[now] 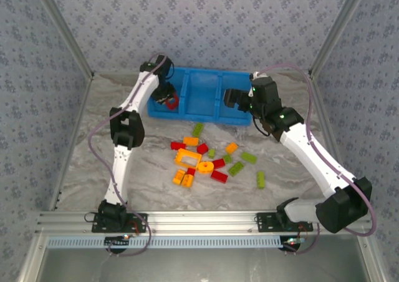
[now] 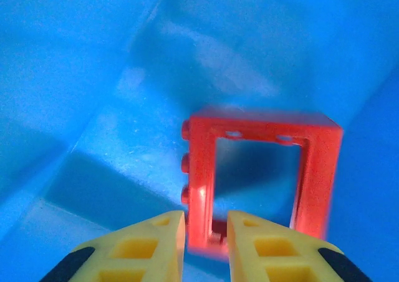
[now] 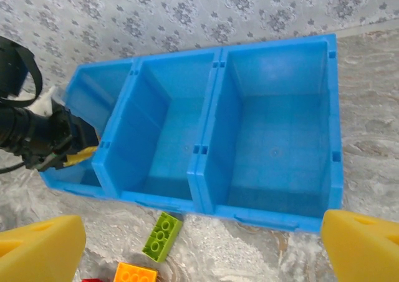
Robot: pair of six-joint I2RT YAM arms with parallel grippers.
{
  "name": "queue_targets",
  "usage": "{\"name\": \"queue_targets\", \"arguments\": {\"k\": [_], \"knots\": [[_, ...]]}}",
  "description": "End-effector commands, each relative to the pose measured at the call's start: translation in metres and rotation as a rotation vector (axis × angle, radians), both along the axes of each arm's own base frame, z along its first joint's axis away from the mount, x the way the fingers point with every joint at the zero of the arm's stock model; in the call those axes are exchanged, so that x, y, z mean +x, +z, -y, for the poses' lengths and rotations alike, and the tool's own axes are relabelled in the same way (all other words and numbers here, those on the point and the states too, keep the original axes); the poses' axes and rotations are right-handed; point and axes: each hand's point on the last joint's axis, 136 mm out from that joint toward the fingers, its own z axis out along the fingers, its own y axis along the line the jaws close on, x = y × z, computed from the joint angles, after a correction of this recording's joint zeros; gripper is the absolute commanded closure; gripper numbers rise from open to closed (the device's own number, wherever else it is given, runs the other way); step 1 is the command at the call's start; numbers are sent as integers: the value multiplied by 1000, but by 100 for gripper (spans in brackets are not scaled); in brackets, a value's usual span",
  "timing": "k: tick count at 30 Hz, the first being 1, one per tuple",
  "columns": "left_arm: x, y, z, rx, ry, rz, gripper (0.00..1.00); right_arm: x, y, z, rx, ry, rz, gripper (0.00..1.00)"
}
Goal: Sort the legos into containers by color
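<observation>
Left gripper point(image 2: 206, 232) was down in leftmost compartment of bright blue plastic three-compartment bin point(image 1: 202, 76). My yellow fingertips stood narrowly apart astride near bar of red frame-shaped plastic brick point(image 2: 202, 182); clamped or loose, could not tell. Right gripper point(image 3: 199, 247) hung wide apart by bin's right end. Overhead: loose red, orange, lime bricks point(image 1: 206, 160) mid-frame on marbled table point(image 1: 93, 163). Right wrist view gave dividers, plus lime green brick point(image 3: 162, 236) just beside bin's front wall. Left wrist view gave frame's studs.

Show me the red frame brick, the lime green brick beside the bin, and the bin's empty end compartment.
red frame brick point(image 2: 201, 176), left wrist view, on its left upright.
lime green brick point(image 3: 162, 235), right wrist view, on its studded top.
empty end compartment point(image 3: 274, 151), right wrist view, on its bare floor.
</observation>
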Motion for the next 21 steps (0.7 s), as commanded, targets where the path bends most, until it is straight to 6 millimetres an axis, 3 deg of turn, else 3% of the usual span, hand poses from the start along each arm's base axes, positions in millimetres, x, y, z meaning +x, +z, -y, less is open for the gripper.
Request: {"name": "queue_targets", "arguments": {"k": [1,6,7,10,16,19,21], "knots": [[-8,7,3,1,-26,-15,74,-16,-10,13,-69,-19,-33,0],[-8,18,3,-1,-25,6,74,-29,-9,19,-105,-18,-39,0],[-7,22,2,1,-25,14,73,-33,-21,22,-125,-19,-62,0],[-5,46,1,-11,-12,66,71,-42,-20,28,-148,-31,-65,1],[-10,133,1,-51,-6,248,52,-67,-16,55,-226,-120,-142,3],[-26,178,10,-56,-93,353,41,-89,-38,76,-268,-197,-292,6],[-45,198,19,-51,-159,410,34,-105,-60,89,-280,-248,-423,8]]}}
